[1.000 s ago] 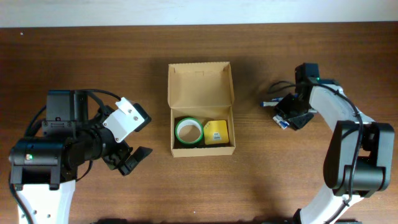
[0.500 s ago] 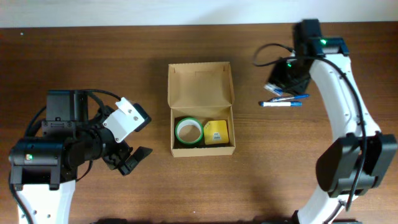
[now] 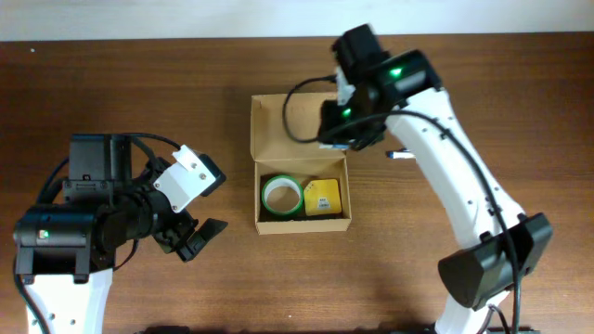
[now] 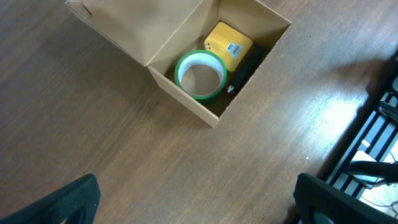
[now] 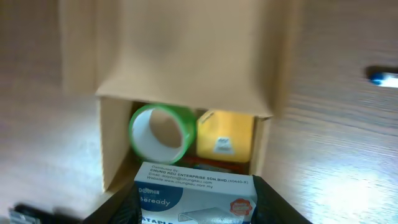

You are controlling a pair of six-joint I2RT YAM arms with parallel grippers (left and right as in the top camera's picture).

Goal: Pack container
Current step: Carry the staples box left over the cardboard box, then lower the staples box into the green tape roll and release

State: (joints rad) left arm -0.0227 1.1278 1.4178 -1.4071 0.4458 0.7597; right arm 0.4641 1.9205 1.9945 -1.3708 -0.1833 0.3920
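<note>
The container (image 3: 278, 125) is a tan cardboard box at the table's centre, its flap lid lying open toward the far side. Inside lie a green tape roll (image 3: 281, 196) and a yellow item (image 3: 322, 198). In the left wrist view the container (image 4: 143, 25), tape roll (image 4: 199, 74) and yellow item (image 4: 228, 45) show with a dark item (image 4: 245, 67) beside them. My right gripper (image 3: 345, 125) hangs over the lid's right part, shut on a blue-and-white staples box (image 5: 193, 186). My left gripper (image 3: 190, 237) stands open to the container's left, with only table between its fingers (image 4: 68, 202).
A pen (image 3: 397, 154) lies on the table right of the container, half hidden by my right arm; its blue end (image 5: 382, 76) shows in the right wrist view. The table's far edge runs along the top of the overhead view.
My right arm has swung from the table's right side leftward to above the container's lid, carrying the staples box. The pens stayed on the table. The left arm has not moved.
</note>
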